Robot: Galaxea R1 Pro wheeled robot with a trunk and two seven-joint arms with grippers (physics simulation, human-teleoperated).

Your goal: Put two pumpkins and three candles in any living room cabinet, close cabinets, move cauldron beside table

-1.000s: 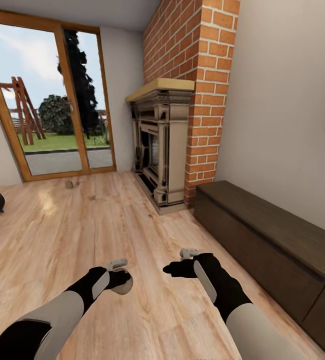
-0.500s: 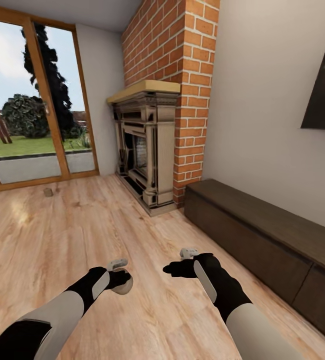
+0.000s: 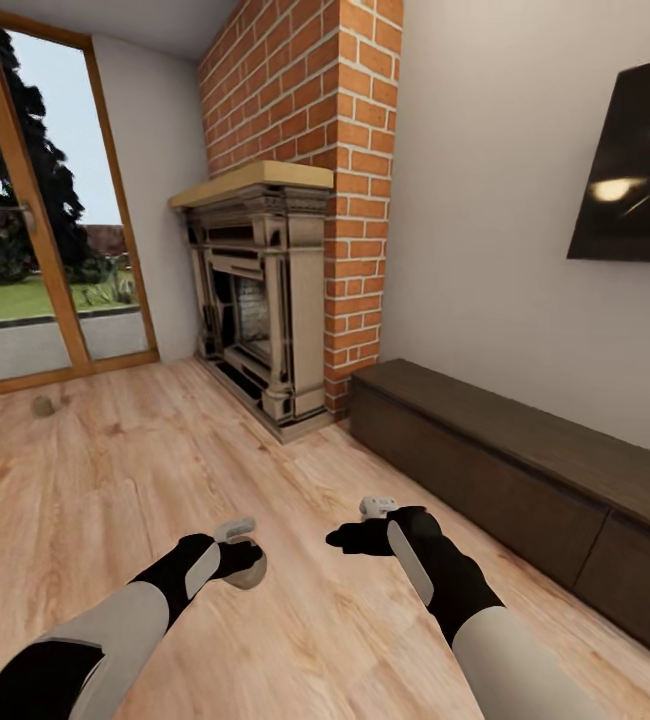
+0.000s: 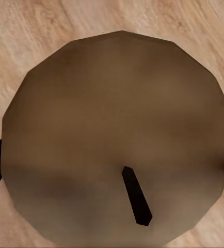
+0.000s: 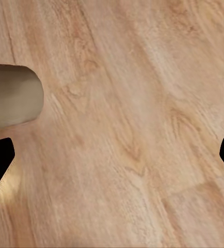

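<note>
The left gripper (image 3: pixel 237 553) is clenched on a brown candle (image 4: pixel 117 139), wick facing the wrist camera. The right gripper (image 3: pixel 350 538) stands released, holding nothing. Since the earlier frame the camera has panned right; both arms are unchanged. Cabinet (image 3: pixel 525 470) closed, right of the fireplace (image 3: pixel 255 290). A second candle (image 3: pixel 42 406) lies on the floor, left of the fireplace.

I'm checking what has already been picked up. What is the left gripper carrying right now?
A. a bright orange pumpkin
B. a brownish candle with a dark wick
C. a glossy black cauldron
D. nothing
B: the left gripper is closed around a round brownish candle, whose flat top with a dark wick faces the left wrist camera.
</note>
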